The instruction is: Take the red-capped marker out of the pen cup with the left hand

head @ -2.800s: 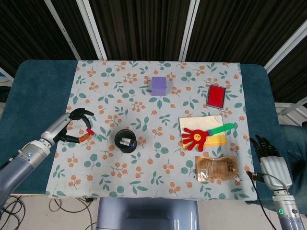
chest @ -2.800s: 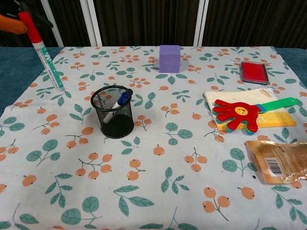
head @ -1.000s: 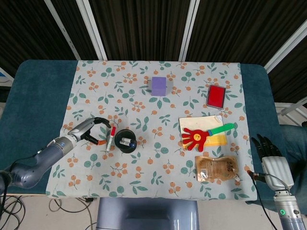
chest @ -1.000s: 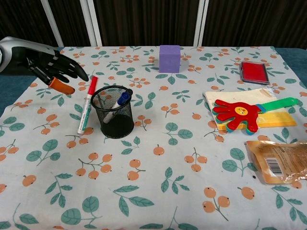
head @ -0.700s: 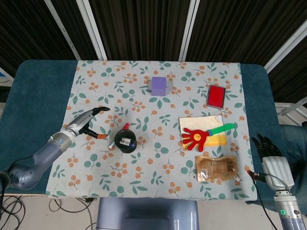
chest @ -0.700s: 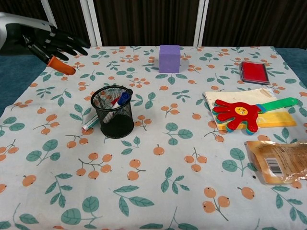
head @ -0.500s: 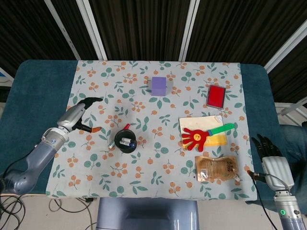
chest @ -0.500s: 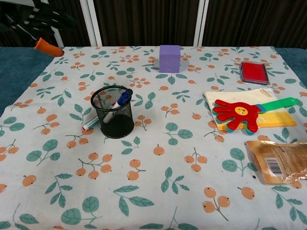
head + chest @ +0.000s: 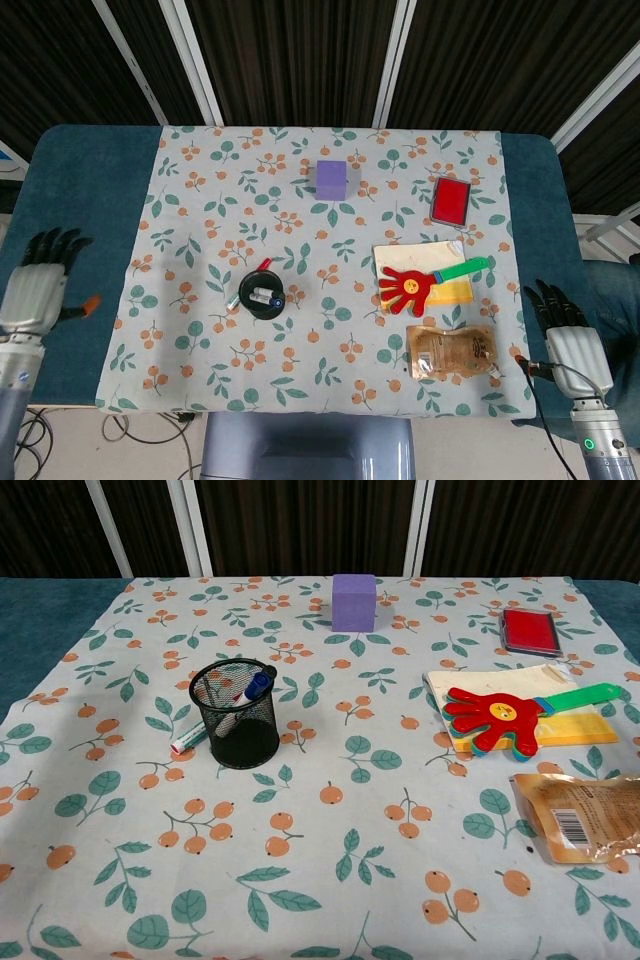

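Teal table (image 9: 90, 190) under a leaf-and-berry printed cloth (image 9: 200, 370) gives me the widest ground, and the cloth's left edge stops short of the table's, leaving a bare strip where my left hand (image 9: 35, 290) now sits, well apart from the work. Its fingers are spread and hold nothing. My right hand (image 9: 565, 335) waits off the far right edge, fingers apart and likewise empty.

Next in size, the black mesh pen cup (image 9: 235, 712) stands upright left of centre, with a blue-capped marker (image 9: 252, 688) leaning inside it. I judge the cup light enough to tip if I knock it.

Smallest, the red-capped marker (image 9: 190, 739) is already outside the cup: it lies on the cloth tilted against the cup's left side, touching the mesh, its red cap (image 9: 263, 265) behind the cup and its white tail out to the left. It looks light, stiff and smooth, likely to roll or slip, so I would pinch the free white barrel rather than the cap. Open cloth lies left and front of the cup for an approach; the clutter sits well to the right.
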Tool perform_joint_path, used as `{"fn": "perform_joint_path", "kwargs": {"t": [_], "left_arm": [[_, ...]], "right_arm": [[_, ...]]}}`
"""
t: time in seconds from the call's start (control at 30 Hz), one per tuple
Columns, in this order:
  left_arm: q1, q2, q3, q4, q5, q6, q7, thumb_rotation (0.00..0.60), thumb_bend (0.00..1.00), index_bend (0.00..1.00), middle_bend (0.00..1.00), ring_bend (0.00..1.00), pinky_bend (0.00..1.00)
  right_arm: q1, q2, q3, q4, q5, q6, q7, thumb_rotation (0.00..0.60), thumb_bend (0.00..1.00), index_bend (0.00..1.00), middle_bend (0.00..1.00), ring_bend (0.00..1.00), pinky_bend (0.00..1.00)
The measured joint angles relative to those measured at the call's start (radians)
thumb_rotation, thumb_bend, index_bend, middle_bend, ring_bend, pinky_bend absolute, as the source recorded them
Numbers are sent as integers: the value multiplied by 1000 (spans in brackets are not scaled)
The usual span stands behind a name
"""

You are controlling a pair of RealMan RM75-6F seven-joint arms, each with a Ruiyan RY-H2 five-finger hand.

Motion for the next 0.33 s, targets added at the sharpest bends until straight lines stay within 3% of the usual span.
{"fn": "perform_joint_path", "kwargs": {"t": [0.17,0.33], "left_arm": [[104,-4,74,98,107,31,-147,600,171,185,85,0,0],[146,-8,84,146,190,59,-205,600,171,190,85,0,0]], "right_arm": [[1,-2,0,-1,-7,5,-1,600,38,73,0,32,192],[-1,0,0,-6,-16,15,4,600,37,73,0,32,192]]}}
